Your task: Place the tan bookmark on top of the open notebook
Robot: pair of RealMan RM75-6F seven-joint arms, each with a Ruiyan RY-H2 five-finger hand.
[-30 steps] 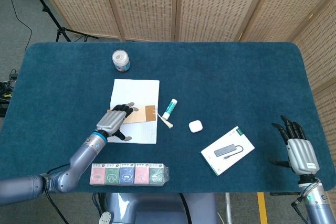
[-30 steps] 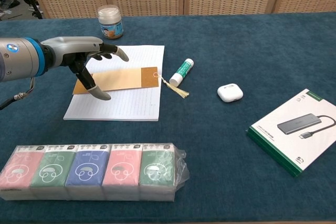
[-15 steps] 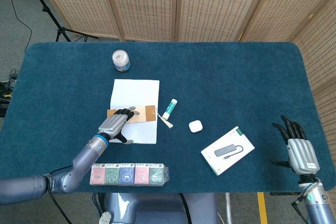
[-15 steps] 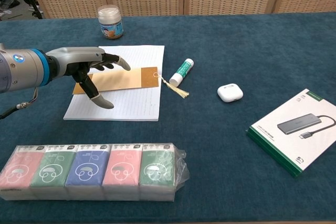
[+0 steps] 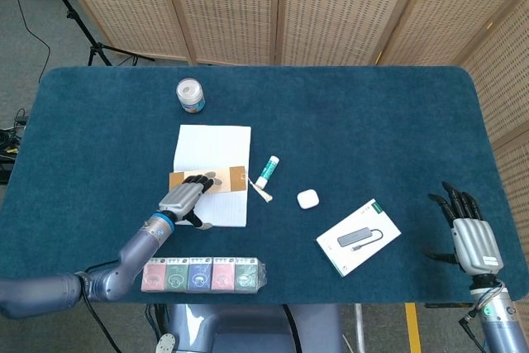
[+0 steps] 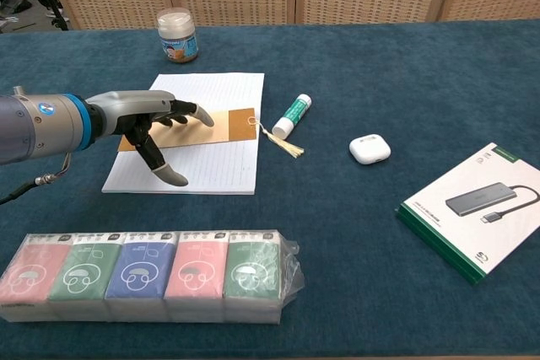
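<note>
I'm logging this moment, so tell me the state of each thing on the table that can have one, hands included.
tan bookmark: flat on the notebook, tassel off its right edge
notebook: open, flat
left hand: open above the notebook, holding nothing
right hand: open, holding nothing
jar: upright, lid on
glue stick: lying down, capped
earbud case: closed
</note>
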